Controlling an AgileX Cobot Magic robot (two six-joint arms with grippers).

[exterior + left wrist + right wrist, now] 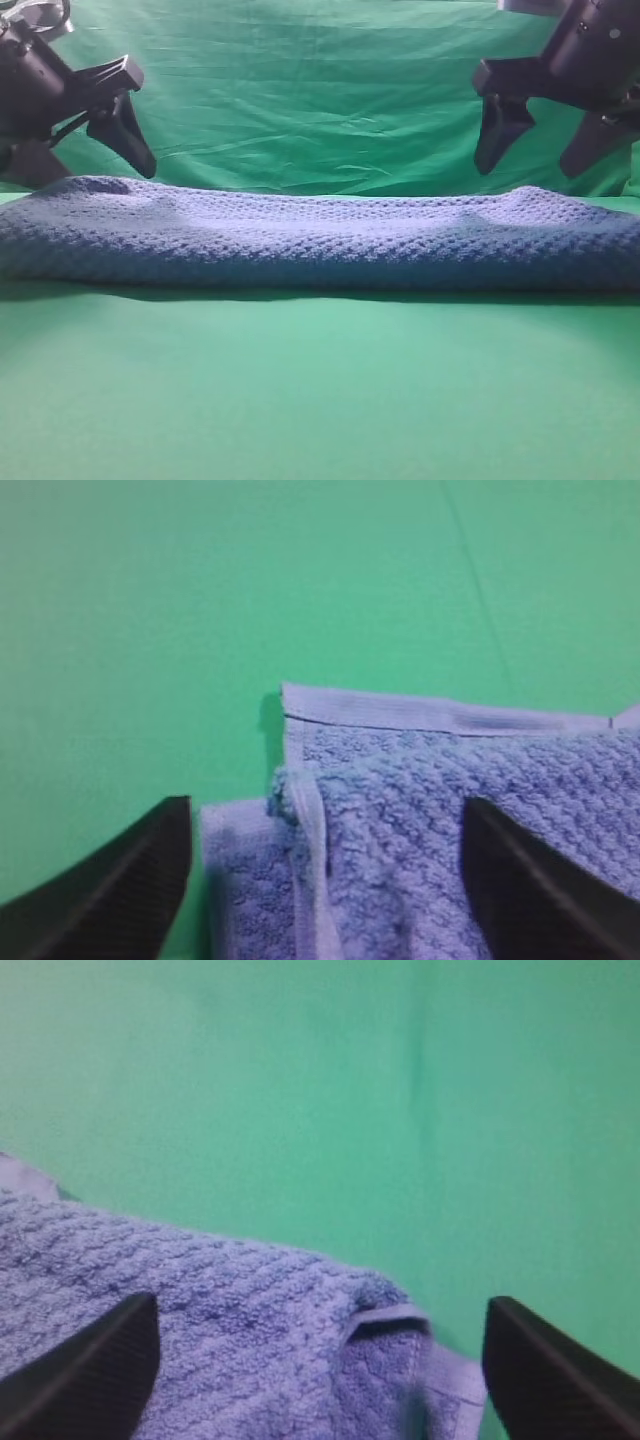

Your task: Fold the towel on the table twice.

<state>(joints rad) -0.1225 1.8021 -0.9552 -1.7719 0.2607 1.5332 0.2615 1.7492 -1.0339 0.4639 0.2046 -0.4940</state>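
Towel: the blue-grey waffle-weave towel (320,240) lies folded in a long low band across the table (320,400), running nearly from one edge of the exterior high view to the other, its long side toward the camera.
Table: smooth bright green cloth, bare in front of the towel; a wrinkled green backdrop (320,90) hangs behind.
My left gripper (95,150): raised above the towel's left end, clear of the cloth, fingers spread apart and holding nothing — one dark finger (125,135) points down toward the fabric without touching it.
Left wrist view: my two dark fingertips sit wide at the bottom corners, and between them lies the towel's corner, with stacked layers and a pale hem (420,715) along the far edge; a lower layer (245,880) sticks out slightly to the left.
My right gripper (545,140): raised above the towel's right end, also off the cloth, fingers standing wide with nothing between them.
Right wrist view: fingertips wide at the bottom corners; the towel's folded end (250,1340) lies below and between them, with a pale-hemmed corner (400,1320) tucked under the top layer — green table beyond it.
Relation: both grippers hover over opposite ends of the towel, well apart from one another.
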